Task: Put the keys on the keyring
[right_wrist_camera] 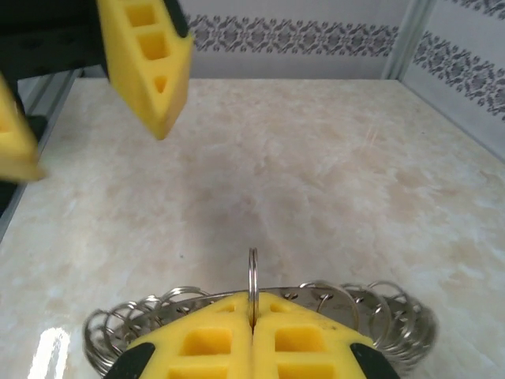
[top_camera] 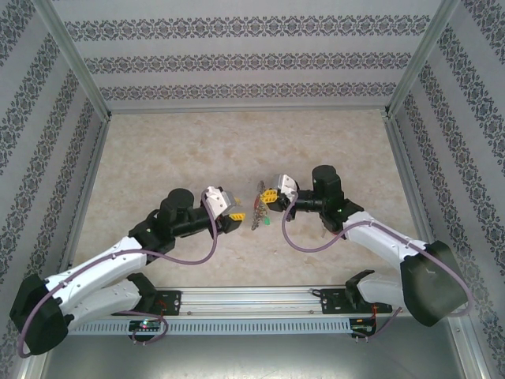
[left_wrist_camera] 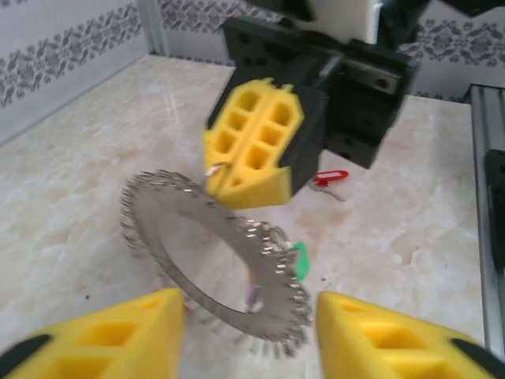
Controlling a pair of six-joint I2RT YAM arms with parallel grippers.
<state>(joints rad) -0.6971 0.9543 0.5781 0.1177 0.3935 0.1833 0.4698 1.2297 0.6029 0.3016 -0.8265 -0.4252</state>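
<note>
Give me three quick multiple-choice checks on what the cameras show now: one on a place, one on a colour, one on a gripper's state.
1. Where is the red key?
A. threaded on the keyring
B. lying on the table, apart from the keyring
C. pinched in a gripper

2. What colour is the tag at the keyring's rim in the left wrist view?
A. green
B. blue
C. orange

3. How is the right gripper?
A. open above the table
B. shut on the red key
C. shut on the keyring's rim

Answers:
1 B: the left wrist view shows it flat on the table beyond the right gripper, clear of the hoop.
2 A: a bright green tag sits against the fringe of links.
3 C: in the right wrist view its jaws are closed with the rim between them.
</note>
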